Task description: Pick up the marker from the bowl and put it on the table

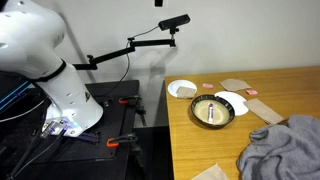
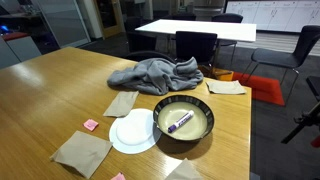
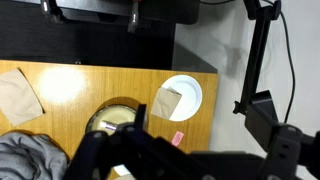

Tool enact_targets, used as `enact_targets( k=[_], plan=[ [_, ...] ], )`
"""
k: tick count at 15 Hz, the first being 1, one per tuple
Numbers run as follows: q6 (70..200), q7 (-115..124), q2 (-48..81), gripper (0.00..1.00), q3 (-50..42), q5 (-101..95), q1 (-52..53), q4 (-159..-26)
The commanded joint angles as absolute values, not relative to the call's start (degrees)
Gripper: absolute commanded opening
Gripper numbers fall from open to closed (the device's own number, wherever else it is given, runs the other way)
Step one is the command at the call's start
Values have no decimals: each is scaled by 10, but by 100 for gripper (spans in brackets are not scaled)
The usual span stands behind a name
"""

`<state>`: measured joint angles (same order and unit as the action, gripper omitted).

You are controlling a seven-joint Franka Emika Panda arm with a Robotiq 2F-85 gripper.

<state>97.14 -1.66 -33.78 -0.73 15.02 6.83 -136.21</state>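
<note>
The bowl [image 1: 212, 111] has a dark rim and a yellowish inside and stands on the wooden table [image 1: 198, 145]. It also shows in the other exterior view [image 2: 183, 122]. The marker [image 2: 180, 122], whitish with a dark purple end, lies inside it, and shows faintly in an exterior view [image 1: 210, 108]. In the wrist view the bowl [image 3: 108, 113] is partly hidden behind my gripper [image 3: 130, 150], a dark blur high above the table [image 3: 90, 80]. The marker is discernible there. The jaws are open.
A flat white plate [image 2: 133, 131] lies beside the bowl. A small white plate [image 3: 182, 97] holding a brown napkin stands near the table edge. A grey cloth [image 2: 155, 72] is heaped on the table. Brown napkins [image 2: 82, 152] and small pink pieces [image 3: 178, 138] lie around.
</note>
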Motion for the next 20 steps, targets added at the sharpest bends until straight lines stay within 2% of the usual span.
enact_targets(
  k=[1,10,15,20],
  plan=[
    [969,-21,-337,100,1,154,57,-1361],
    [984,-96,-317,100,-10,159,72,-1362],
    [1062,-200,-254,100,-7,122,71,-1367],
    [1206,-294,-166,100,-10,74,71,-1378]
  ],
)
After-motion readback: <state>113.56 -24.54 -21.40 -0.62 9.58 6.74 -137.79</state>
